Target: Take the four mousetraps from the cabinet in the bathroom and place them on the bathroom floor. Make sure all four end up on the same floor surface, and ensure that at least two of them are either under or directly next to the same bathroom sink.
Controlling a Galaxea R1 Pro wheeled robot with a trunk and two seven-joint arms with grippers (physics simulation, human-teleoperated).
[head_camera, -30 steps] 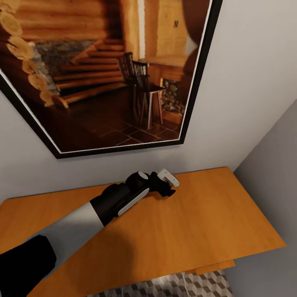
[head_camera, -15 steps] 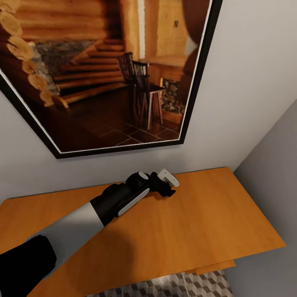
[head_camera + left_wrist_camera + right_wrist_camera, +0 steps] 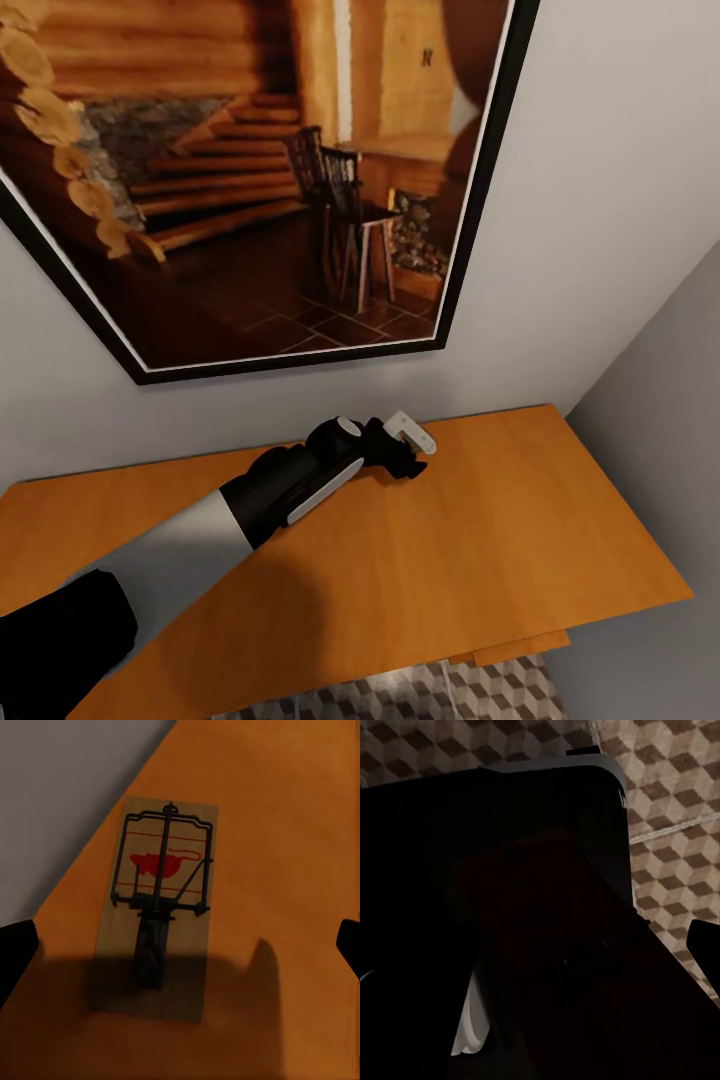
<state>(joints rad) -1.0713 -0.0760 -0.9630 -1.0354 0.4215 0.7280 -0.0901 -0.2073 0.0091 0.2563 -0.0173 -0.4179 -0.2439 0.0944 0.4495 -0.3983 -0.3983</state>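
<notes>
One mousetrap, a small wooden board with dark wire and a red mouse print, lies flat on the orange-brown cabinet top close to the white wall. My left gripper hangs right above it, open, its dark fingertips spread wide on either side of the trap without touching it. In the head view the gripper hides the trap. Another mousetrap shows, very dark, in the right wrist view; the other two are out of view. My right gripper appears to hold a mousetrap, hanging low over the cube-patterned bathroom floor.
A large black-framed picture hangs on the wall behind the cabinet. A grey side wall closes off the cabinet's right end. A strip of patterned floor shows below the cabinet's front edge. My own dark body crowds the right wrist view.
My left gripper has shifted a hair to the right over the cabinet top; nothing else has moved.
</notes>
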